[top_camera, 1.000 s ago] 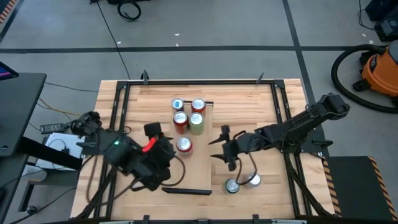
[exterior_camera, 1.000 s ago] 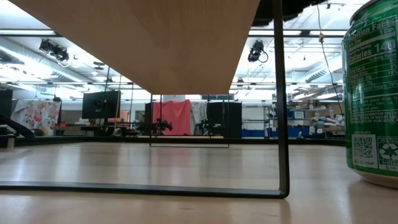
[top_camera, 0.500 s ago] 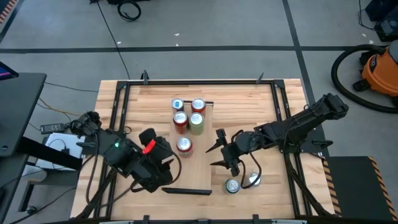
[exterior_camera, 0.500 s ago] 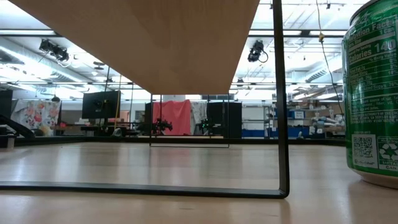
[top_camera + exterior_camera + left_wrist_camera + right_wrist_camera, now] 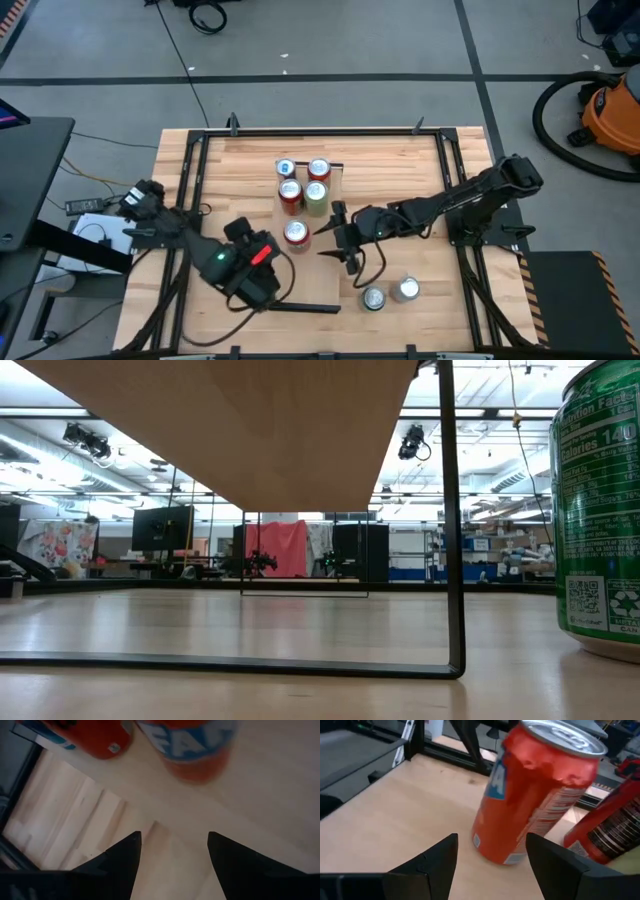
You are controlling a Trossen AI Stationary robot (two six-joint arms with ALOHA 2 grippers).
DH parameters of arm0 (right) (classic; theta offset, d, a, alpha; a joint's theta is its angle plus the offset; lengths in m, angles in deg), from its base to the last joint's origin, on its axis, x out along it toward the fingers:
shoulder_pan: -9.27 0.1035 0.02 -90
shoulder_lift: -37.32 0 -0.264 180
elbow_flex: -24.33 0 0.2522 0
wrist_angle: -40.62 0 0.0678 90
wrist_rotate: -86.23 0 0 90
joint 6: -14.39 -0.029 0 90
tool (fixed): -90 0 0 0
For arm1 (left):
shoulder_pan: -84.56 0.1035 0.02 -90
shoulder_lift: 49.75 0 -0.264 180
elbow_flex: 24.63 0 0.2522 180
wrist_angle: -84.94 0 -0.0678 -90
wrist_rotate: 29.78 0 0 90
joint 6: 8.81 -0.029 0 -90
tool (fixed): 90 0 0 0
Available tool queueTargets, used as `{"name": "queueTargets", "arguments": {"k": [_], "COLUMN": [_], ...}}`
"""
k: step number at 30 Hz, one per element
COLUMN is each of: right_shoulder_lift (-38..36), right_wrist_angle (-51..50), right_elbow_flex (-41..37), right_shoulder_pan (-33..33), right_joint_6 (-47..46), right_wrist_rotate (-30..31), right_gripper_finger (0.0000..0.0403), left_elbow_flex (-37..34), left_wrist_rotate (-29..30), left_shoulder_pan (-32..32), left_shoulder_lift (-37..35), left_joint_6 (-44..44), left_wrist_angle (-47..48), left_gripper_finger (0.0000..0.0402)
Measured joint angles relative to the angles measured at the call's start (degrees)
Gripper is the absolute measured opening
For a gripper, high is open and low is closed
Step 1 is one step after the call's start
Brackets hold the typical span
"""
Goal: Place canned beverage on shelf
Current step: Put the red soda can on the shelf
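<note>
The shelf (image 5: 305, 275) is a light plank running from far to near down the table's middle; the low view shows its underside (image 5: 250, 430). Several cans stand on it. Nearest is an orange can (image 5: 296, 233), upright on its base. My right gripper (image 5: 335, 237) is open just to the can's right, and the can (image 5: 535, 795) lies ahead of the fingers (image 5: 492, 837). My left gripper (image 5: 268, 268) is open, low on the can's near-left side. It looks at the can's foot (image 5: 197, 750) with nothing between its fingers (image 5: 174, 837).
Behind the orange can stand a red can (image 5: 290, 193), a green one (image 5: 316, 197) and two more at the far end. Two cans (image 5: 374, 298) (image 5: 405, 290) stand on the table near right. A green can (image 5: 600, 510) fills the low view's right side.
My right gripper has gone toward the table's left and come close to the orange can. My left gripper has sunk toward the shelf and rolled about its own line. The cans have stayed where they were.
</note>
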Motion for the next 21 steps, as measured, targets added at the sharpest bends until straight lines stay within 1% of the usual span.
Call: {"name": "queueTargets", "arguments": {"k": [3,8,12,16,21], "right_shoulder_lift": [0.81,3.44,4.63,4.66,4.67], "right_wrist_angle": [0.63,1.68,1.68,1.55,2.00], "right_elbow_flex": [0.03,0.04,-0.04,-0.02,-0.02], "right_shoulder_pan": [-1.12,-2.36,-2.48,-2.49,-2.73], "right_joint_6": [-0.91,-2.50,-2.45,-2.78,-3.61], "right_wrist_rotate": [-0.87,-3.38,-3.06,-2.99,-1.27], "right_gripper_finger": [0.0244,0.0244,0.0244,0.0244,0.0244], "left_elbow_flex": [-1.48,-1.96,-1.96,-1.96,-1.96], "left_wrist_rotate": [1.59,1.91,2.06,2.28,3.99], "left_shoulder_pan": [1.12,2.36,3.11,4.50,6.33], "left_shoulder_lift": [0.01,-0.02,-0.02,-0.02,-0.02], "left_joint_6": [-1.57,-6.03,-10.24,-12.08,-13.64], "left_wrist_angle": [-0.99,-4.42,-7.53,-7.74,-7.69], "left_gripper_finger": [0.0240,0.0240,0.0240,0.0240,0.0240]}}
